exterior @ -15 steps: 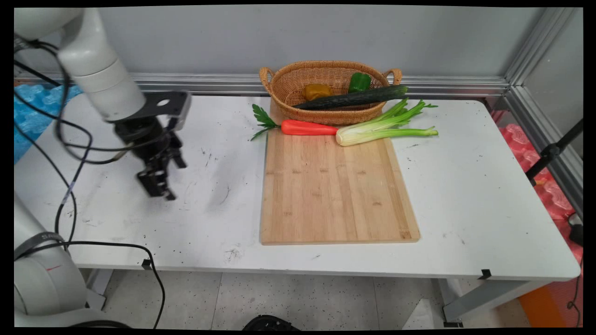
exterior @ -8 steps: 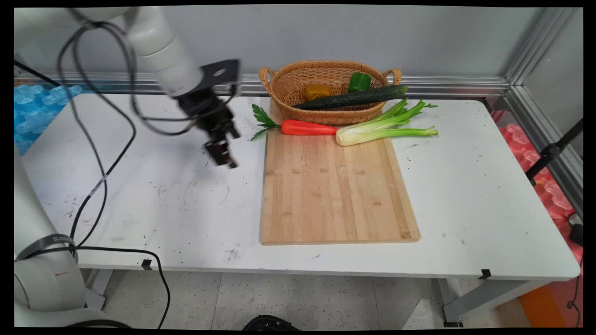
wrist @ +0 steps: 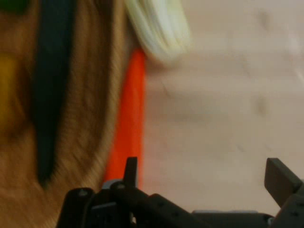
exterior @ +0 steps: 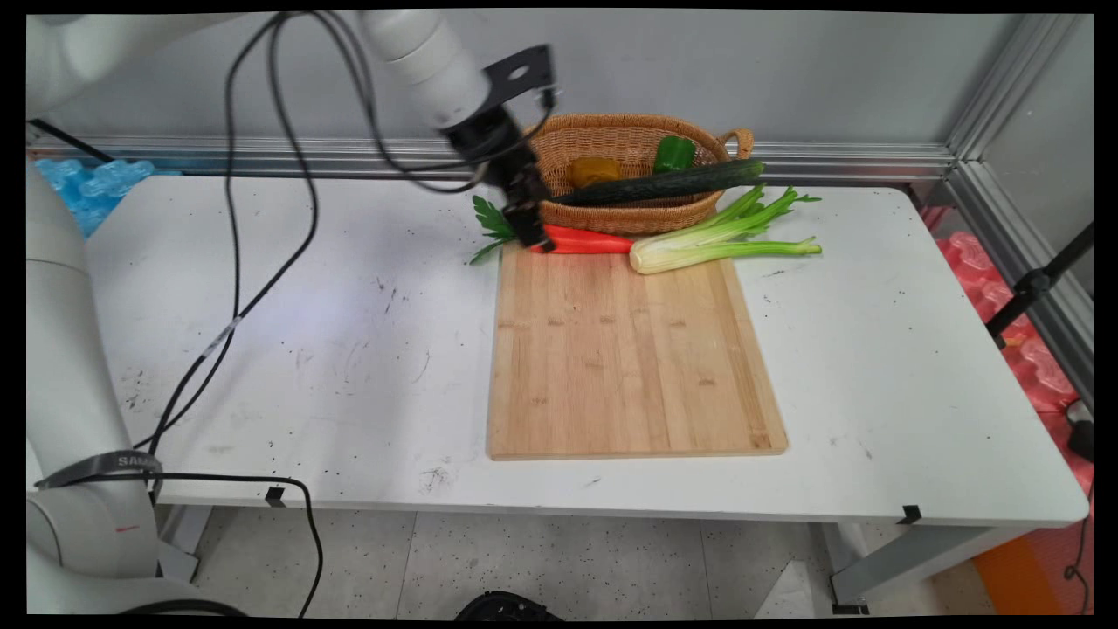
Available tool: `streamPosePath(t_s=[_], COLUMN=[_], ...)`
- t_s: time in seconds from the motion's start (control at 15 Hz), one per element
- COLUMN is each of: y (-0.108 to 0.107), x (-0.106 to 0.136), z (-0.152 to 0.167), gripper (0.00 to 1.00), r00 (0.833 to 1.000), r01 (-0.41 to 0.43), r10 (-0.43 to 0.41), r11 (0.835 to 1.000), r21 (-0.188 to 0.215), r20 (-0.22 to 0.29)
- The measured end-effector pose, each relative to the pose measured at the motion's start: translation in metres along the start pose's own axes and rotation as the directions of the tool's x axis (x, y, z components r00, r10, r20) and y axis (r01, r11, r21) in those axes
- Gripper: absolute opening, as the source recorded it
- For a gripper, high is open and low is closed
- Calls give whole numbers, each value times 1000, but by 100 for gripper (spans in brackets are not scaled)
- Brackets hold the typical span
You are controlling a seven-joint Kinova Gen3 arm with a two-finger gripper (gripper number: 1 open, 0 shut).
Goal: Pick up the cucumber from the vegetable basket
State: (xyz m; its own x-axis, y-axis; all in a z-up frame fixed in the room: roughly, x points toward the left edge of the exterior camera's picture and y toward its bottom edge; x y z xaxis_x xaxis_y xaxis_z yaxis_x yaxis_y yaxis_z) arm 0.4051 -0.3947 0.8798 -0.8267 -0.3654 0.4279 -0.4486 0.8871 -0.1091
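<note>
You see the gripper over the leafy end of the carrot, its fingers spread apart. The carrot lies along the cutting board's far edge, just before the wicker basket holding the cucumber. To its right lies the celery.

Wicker basket, cutting board, celery, white table.
</note>
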Motion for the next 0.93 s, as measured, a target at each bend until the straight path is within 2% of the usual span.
streamPosePath(t_s=[0.2,0.47,0.93], y=[-31,-65,-111], x=[31,59,80], z=[18,42,83], gripper=[100,100,100], r00=[998,991,976], r01=[-35,-90,-179], r10=[37,94,183], r11=[999,995,983], r21=[29,47,42], r20=[-58,-95,-114])
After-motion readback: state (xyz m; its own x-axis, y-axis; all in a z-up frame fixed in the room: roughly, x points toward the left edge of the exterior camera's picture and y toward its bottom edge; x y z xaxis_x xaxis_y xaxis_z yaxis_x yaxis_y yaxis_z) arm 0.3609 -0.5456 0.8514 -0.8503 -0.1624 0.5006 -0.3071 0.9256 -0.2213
